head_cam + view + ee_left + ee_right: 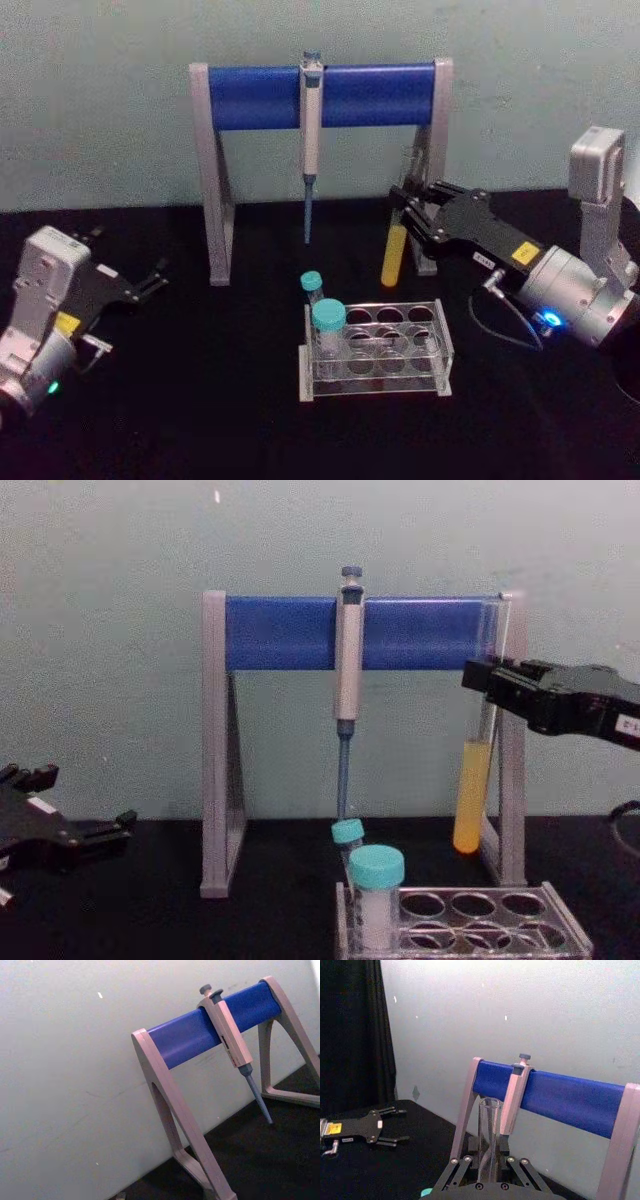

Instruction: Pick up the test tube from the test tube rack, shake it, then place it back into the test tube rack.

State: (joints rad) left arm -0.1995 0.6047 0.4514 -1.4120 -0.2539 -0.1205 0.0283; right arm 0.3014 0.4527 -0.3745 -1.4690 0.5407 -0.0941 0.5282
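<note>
My right gripper (405,208) is shut on the test tube (396,250), a long clear glass tube with yellow liquid in its lower part, held upright in the air above and behind the test tube rack (440,340). From the chest camera the test tube (474,790) hangs clear of the rack (560,910), its bottom above the rack's top. Its open mouth (489,1106) rises between the fingers in the right wrist view. My left gripper (150,282) rests open, low at the left of the table.
A grey-and-blue pipette stand (320,95) with a hanging grey pipette (311,150) stands close behind the held tube. Two teal-capped tubes (328,318) sit in the rack's left holes. Black cloth covers the table; a pale wall is behind.
</note>
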